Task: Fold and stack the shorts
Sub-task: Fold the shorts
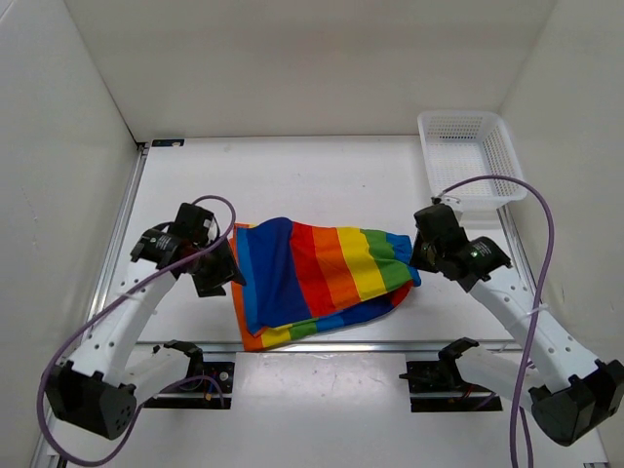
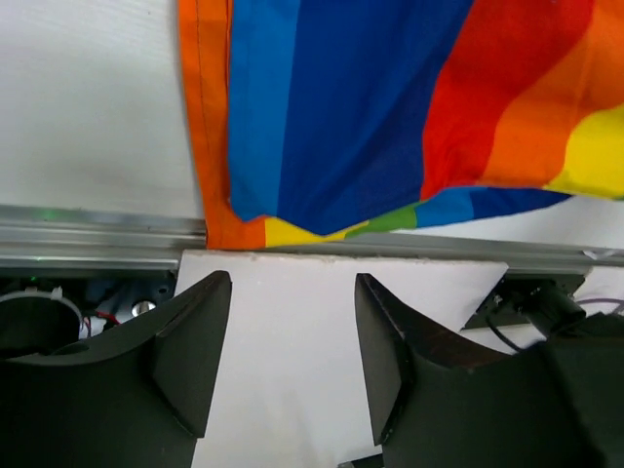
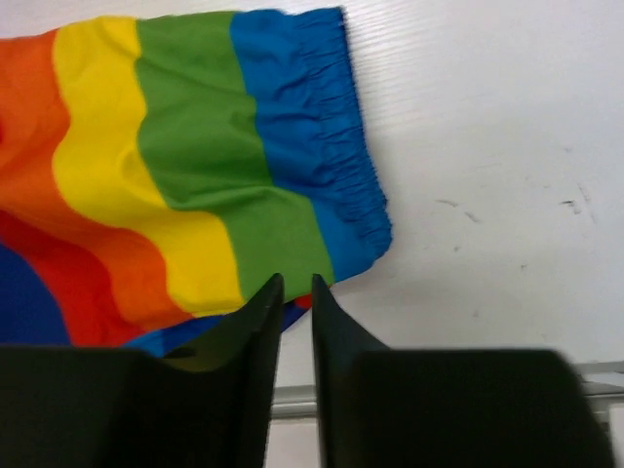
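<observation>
Left claw fingers: closest to us in the left wrist view, two dark fingers (image 2: 185, 351) stand far apart, and we see only white table between them.
Left claw: our left gripper (image 2: 292, 283) is wide open and holds nothing.
Shorts by the left claw: the shorts (image 1: 322, 273) lie just past its tips, not touching. We see the orange edge and the dark blue stripe, with one corner over the metal rail (image 2: 97, 234).
Right claw: our right gripper (image 3: 297, 283) has its fingers almost together, with a thin slit left and nothing in it.
Shorts by the right claw: the green and blue end with the crinkly edge lies right in front of the tips. We cannot tell if the tips touch the cloth.
Shorts on the table: from above they lie rumpled on the white table (image 1: 322, 175), between our two claws, with a lower layer peeking out at the near edge.
Basket: a white basket (image 1: 458, 117) sits in the far right corner, well apart from the shorts.
</observation>
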Robot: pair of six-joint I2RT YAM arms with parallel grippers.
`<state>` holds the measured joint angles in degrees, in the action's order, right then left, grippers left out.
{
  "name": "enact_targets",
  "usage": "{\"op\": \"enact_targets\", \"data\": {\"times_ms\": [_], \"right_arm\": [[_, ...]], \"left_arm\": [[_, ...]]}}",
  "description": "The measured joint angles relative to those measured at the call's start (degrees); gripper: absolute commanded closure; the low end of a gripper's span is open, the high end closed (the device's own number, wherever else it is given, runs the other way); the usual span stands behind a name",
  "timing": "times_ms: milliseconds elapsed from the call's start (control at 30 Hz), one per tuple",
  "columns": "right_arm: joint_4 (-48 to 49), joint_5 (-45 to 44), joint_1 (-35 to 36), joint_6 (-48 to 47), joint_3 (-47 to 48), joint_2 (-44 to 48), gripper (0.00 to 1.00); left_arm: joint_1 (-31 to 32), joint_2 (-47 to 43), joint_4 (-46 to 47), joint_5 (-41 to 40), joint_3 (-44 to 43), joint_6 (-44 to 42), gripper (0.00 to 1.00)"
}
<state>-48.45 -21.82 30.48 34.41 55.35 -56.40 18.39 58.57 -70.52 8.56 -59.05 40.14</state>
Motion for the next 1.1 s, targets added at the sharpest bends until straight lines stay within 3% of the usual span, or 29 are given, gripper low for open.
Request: {"op": "enact_targets", "data": {"times_ms": [133, 433, 1033, 1100], "right_arm": [[0.13, 5.09, 0.02, -1.05, 1.79, -0.28, 0.99], [-2.03, 6.78, -0.04, -1.81, 17.53, -10.45, 0.97], [-12.31, -7.74, -0.04, 3.76, 31.52, -33.62, 1.0], [-12.83, -8.24, -0.2, 3.78, 31.54, -33.94, 0.92]], "left_arm": [[0.28, 3.63, 3.3, -0.31, 0.37, -0.07, 0.37], [0.66, 8.79, 6.86, -3.98, -1.92, -1.44, 0.26], [6.62, 16.52, 12.48, -4.96, 4.31, -0.09, 0.09], [7.52, 17.05, 12.57, -5.18, 4.37, 0.44, 0.09]]}}
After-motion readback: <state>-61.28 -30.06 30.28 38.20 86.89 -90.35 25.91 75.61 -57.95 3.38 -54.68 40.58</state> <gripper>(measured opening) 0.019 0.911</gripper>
